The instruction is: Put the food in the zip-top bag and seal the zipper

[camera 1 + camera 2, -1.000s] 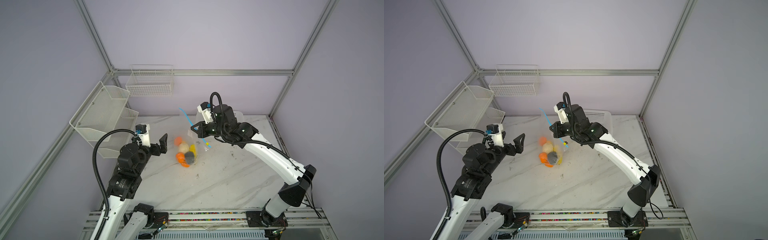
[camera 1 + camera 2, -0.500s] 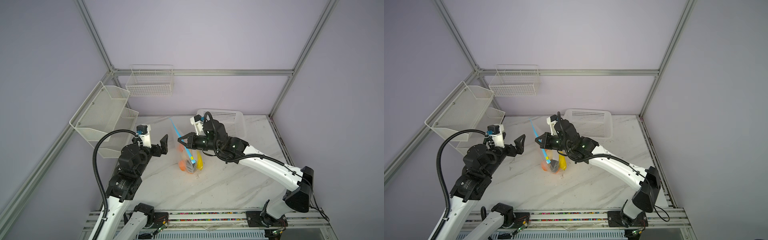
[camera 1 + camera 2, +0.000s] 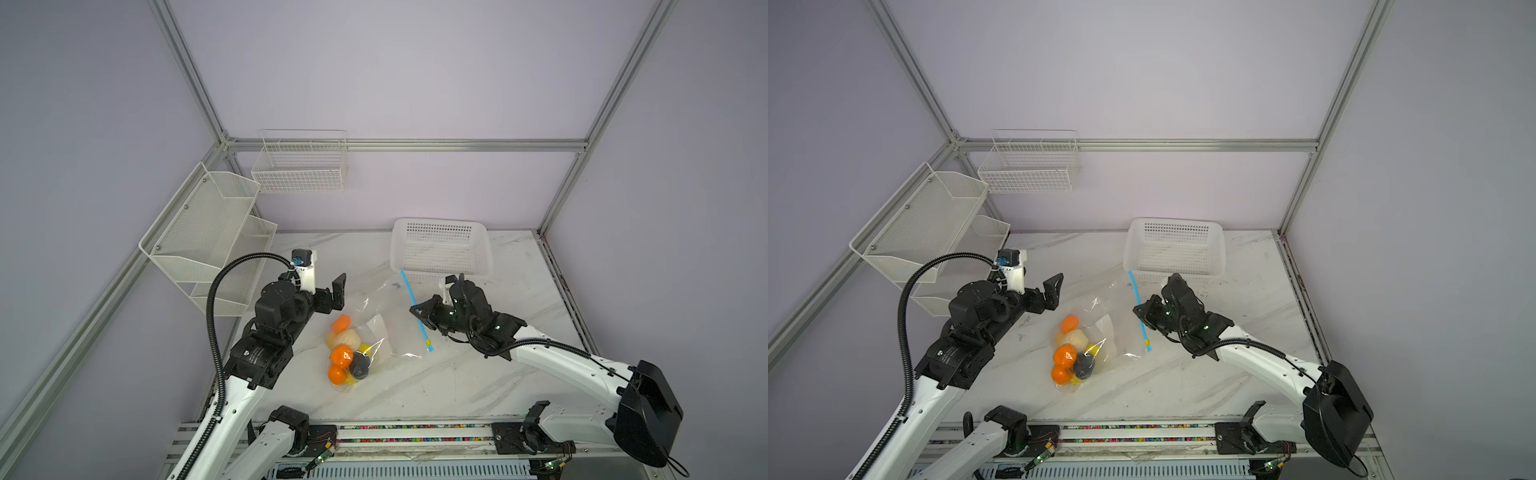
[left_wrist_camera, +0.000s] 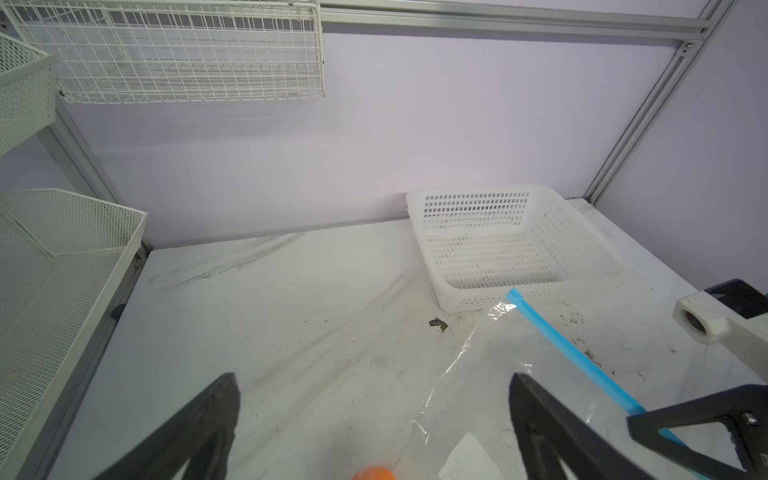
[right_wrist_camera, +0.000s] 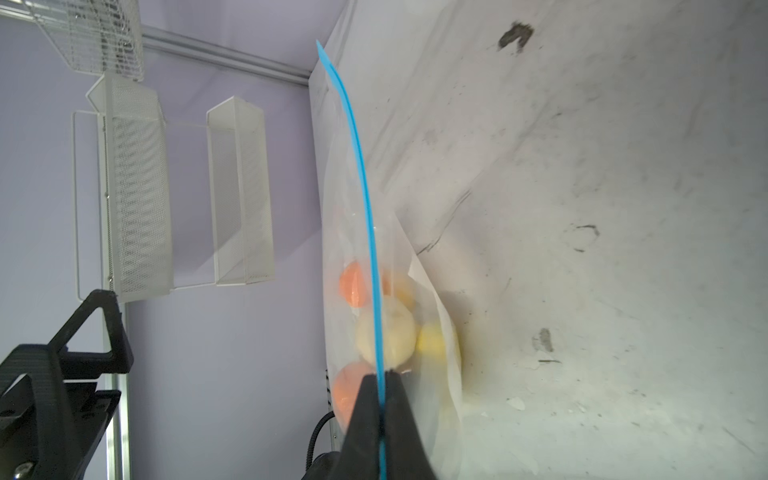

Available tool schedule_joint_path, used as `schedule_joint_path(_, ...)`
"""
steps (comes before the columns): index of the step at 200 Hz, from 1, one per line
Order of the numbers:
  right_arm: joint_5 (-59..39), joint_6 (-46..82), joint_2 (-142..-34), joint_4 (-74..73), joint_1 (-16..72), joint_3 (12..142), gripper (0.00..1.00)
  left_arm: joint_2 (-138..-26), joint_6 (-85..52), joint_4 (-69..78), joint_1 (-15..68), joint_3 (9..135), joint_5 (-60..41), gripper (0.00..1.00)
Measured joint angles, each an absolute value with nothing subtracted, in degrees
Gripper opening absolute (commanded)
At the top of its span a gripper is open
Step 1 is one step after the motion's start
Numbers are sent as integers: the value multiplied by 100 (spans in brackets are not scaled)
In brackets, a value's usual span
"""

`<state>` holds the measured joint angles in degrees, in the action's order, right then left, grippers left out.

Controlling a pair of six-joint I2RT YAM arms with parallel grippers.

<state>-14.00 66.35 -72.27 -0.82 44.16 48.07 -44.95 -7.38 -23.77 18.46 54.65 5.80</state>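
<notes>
1. The zip-top bag (image 3: 376, 301) is held up by its zipper over mid-table in both top views. The food (image 3: 347, 338) is bunched in its left, near corner: orange balls, a cream ball, a black lump and yellow pieces.
2. The zipper (image 3: 415, 307) forms the bag's right edge. Its long axis runs from the white perforated basket (image 3: 440, 253) toward the table's front, leaning slightly right. The slider tab (image 3: 428, 344) sits at the near end.
3. The right gripper (image 3: 417, 311) is pinched on the zipper about midway along the strip. The right wrist view confirms the nip (image 5: 380, 386), with the food (image 5: 399, 336) seen through the plastic behind it.
4. The left gripper (image 3: 337, 293) is spread wide and holds nothing. It hangs just left of the bag, apart from it.
5. The tabletop (image 3: 436, 382) is white with a marble pattern, scuffed with dark smudges. The walls are lilac, with an aluminium frame. A wire basket (image 3: 301, 166) hangs on the back wall and a mesh shelf rack (image 3: 208, 241) on the left wall.
6. The slider tab shows only in the top views. The left wrist view shows the zipper's (image 4: 573, 353) far end just beside the basket's near wall, and contact cannot be told.
</notes>
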Motion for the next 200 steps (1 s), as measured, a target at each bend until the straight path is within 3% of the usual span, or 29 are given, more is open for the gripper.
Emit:
schedule_joint_path(110,-1664,5317,-7205,-187,3350,3758,0,-4781,-891,-2368,1846,5465,318,100)
schedule_joint_path(166,-1909,4641,-7697,-252,3024,3691,15,-4976,-950,-2370,1846,5452,320,100)
schedule_joint_path(200,-2032,4333,-7848,-311,2812,3583,30,-5065,-998,-2364,1846,5443,307,100)
